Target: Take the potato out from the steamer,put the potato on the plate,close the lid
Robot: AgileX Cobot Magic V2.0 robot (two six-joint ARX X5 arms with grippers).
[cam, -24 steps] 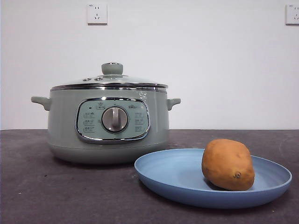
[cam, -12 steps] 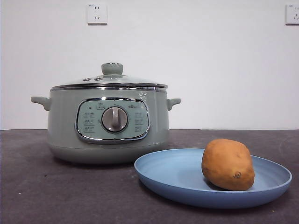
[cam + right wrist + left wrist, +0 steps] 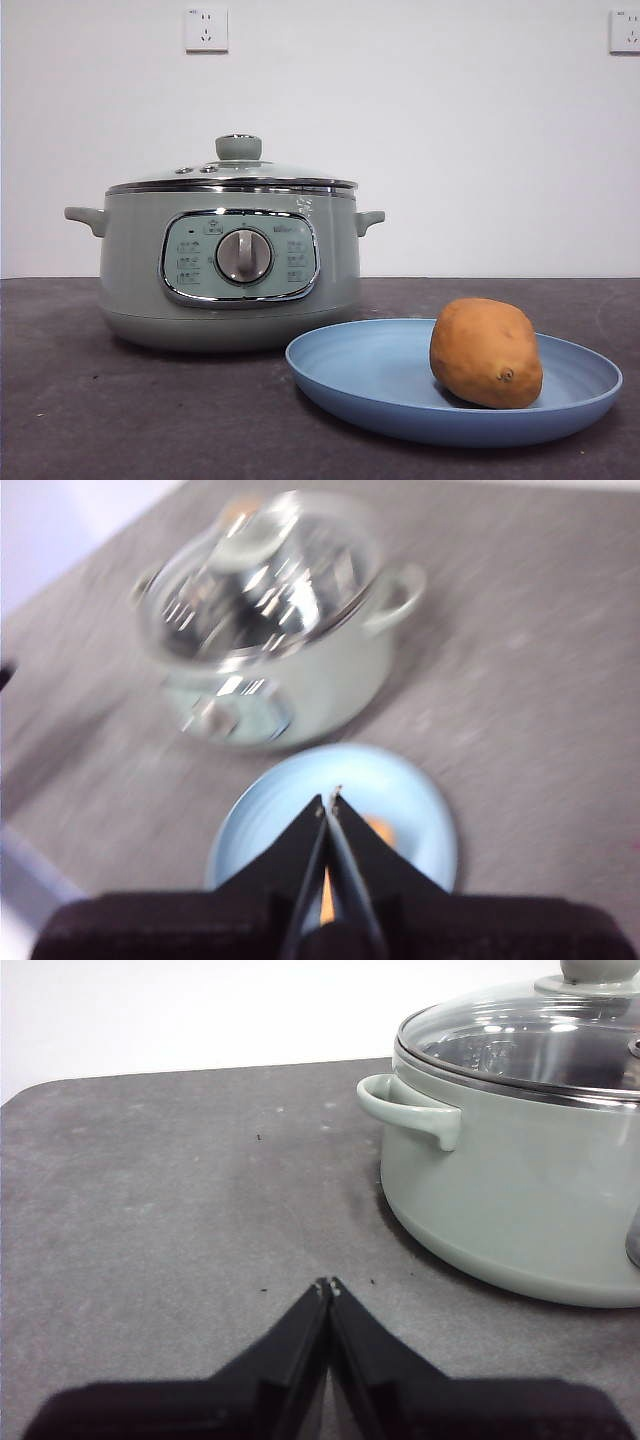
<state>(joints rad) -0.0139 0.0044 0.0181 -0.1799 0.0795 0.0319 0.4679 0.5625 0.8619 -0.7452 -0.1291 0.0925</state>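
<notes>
The orange-brown potato (image 3: 487,352) lies on the right half of the light-blue plate (image 3: 360,370), in front and to the right of the steamer (image 3: 230,260). The glass lid (image 3: 235,175) sits closed on the steamer. My left gripper (image 3: 328,1286) is shut and empty, low over the bare table beside the steamer's side handle (image 3: 410,1110). My right gripper (image 3: 330,802) is shut and empty, high up, short of the plate (image 3: 270,820); the potato (image 3: 380,830) shows partly behind its jaws. That view is blurred. Neither gripper shows in the front view.
The dark grey table (image 3: 120,410) stretches to the left of the plate and in front of the steamer. A white wall with two sockets (image 3: 206,30) stands behind. The table's edge (image 3: 30,870) shows in the right wrist view.
The front view has shifted very slightly; the pot, plate and potato stand as before.
</notes>
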